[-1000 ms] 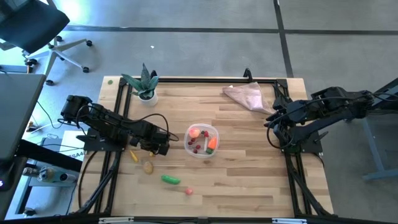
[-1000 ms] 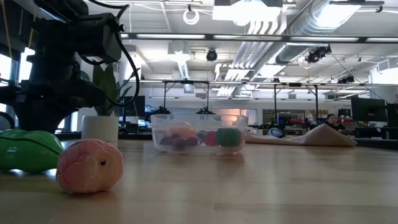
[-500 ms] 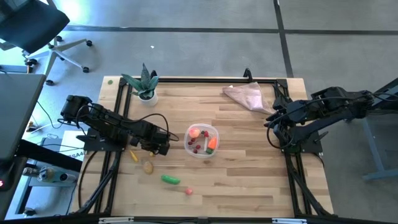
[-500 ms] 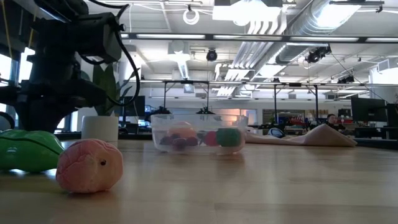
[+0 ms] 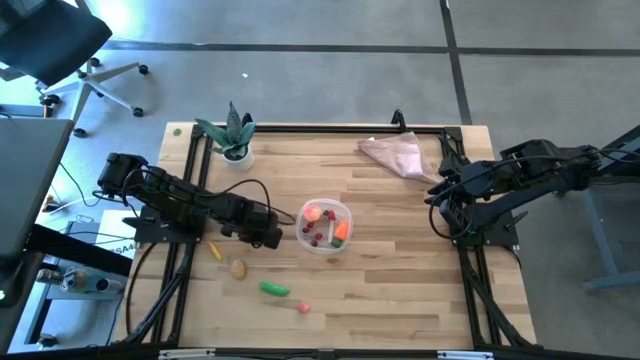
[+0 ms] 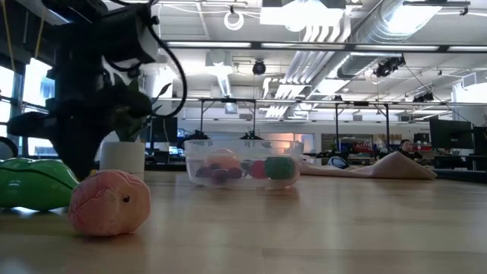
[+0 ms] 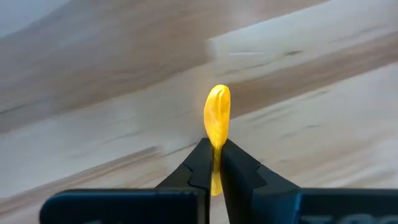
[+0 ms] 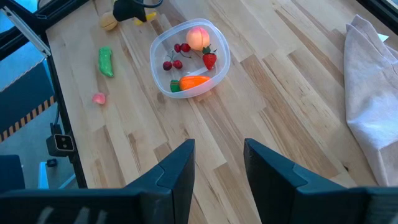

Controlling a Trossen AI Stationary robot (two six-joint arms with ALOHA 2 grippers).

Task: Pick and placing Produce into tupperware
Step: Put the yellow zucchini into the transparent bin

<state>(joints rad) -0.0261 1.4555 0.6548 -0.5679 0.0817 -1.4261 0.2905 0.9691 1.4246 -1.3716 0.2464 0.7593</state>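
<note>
One thin yellow toy produce piece (image 7: 217, 115), light, stiff and likely slippery, is pinched edgewise by the left gripper (image 7: 213, 163) beside the round clear plastic tub (image 5: 326, 226).

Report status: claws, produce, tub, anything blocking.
Left claw shut on yellow piece, beside tub. Right claw open, parked at table's right. Pod, potato, pink piece loose. Nothing blocking.

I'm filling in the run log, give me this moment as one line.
left pincer: shut on thin yellow toy piece | right pincer: open, waiting | round clear plastic tub: holds orange carrot, peach, red bits
</note>
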